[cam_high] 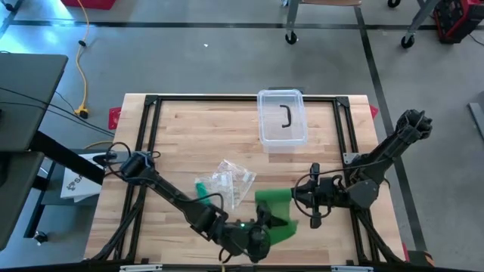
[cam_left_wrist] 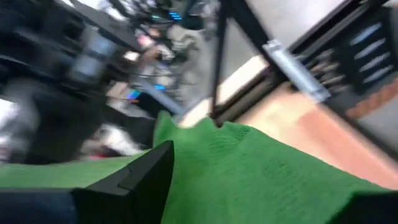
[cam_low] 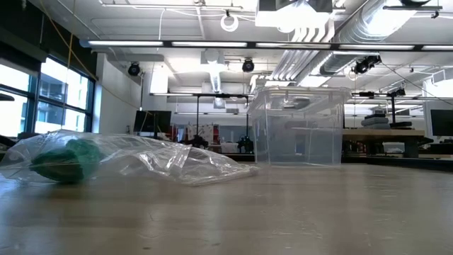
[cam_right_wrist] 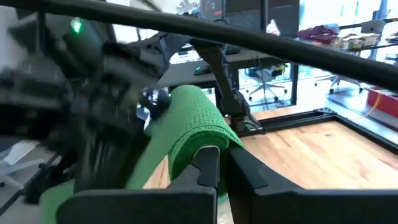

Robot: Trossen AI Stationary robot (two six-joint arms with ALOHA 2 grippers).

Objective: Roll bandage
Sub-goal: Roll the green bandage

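1. Bandage, green, is held up above the table's front half, its rolled end pinched in the shut right gripper.
2. Left gripper, at the loose end, seems spread apart; blur hides it. It should regrip the tail tautly before the roll turns.
3. Beyond the bandage: crumpled plastic bag, clear lidded bin, workshop behind.

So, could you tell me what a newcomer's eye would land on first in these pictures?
The bright green bandage held up above the table's front half, pinched at one end by the shut right gripper, with the left gripper open at its other end. Behind it lie a crinkled plastic bag and a clear lidded bin at the far edge.
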